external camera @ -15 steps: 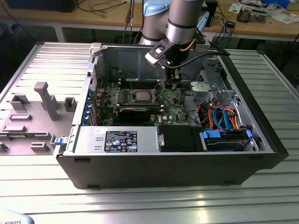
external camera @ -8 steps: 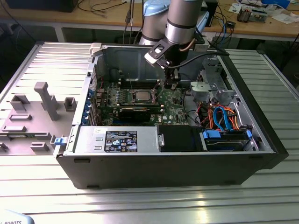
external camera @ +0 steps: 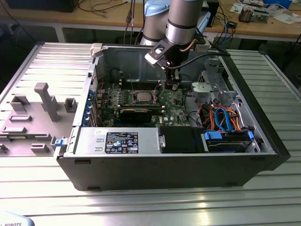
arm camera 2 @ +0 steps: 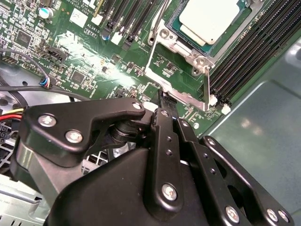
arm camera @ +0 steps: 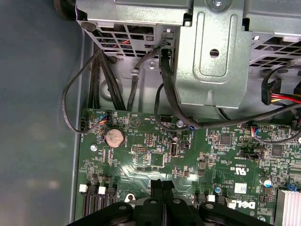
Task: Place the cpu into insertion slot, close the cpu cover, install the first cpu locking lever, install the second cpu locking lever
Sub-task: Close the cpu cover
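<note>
Though its matte black fingers are pressed flat together, the gripper [arm camera 2: 161,96] has its tips at the outer edge of the cpu cover [arm camera 2: 188,100], a thin silvery frame swung open with green circuit board showing through its square cut-out. Just beside it the cpu [arm camera 2: 207,20], smooth pale metal on top, lies seated in the dark-rimmed insertion slot [arm camera 2: 175,24].

Exterior view: bright, even overhead light. Pale glare bands on ribbed metal desk [external camera: 155,207]. Computer case [external camera: 141,175] front wall in shadow, interior dimmer. Second wrist view: white glare patches on green circuit board [arm camera 2: 94,52], cpu [arm camera 2: 209,19] top washed pale. First wrist view: case wall dim, soft sheen on board.
</note>
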Available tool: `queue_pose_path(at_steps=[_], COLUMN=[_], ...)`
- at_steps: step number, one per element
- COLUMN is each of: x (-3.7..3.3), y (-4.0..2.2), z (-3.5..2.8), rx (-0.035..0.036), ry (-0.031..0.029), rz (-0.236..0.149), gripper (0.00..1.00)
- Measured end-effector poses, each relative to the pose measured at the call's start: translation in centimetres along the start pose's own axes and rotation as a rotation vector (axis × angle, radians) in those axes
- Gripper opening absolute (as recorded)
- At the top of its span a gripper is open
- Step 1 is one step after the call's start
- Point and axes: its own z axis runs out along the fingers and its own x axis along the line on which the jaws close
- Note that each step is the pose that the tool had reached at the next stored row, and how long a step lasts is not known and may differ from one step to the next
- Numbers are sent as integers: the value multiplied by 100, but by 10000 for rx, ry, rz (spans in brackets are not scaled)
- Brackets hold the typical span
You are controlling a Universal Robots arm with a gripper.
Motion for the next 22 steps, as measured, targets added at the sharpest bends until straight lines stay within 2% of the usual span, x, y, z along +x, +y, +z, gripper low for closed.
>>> queue_pose_path(at_steps=[8,17,22], x=[2,3,6], y=[-30,-33,-70], z=[0,-11,-11], rx=[0,-2,-1], ry=[0,14,12], rz=[0,1,0], gripper=[11,11,11])
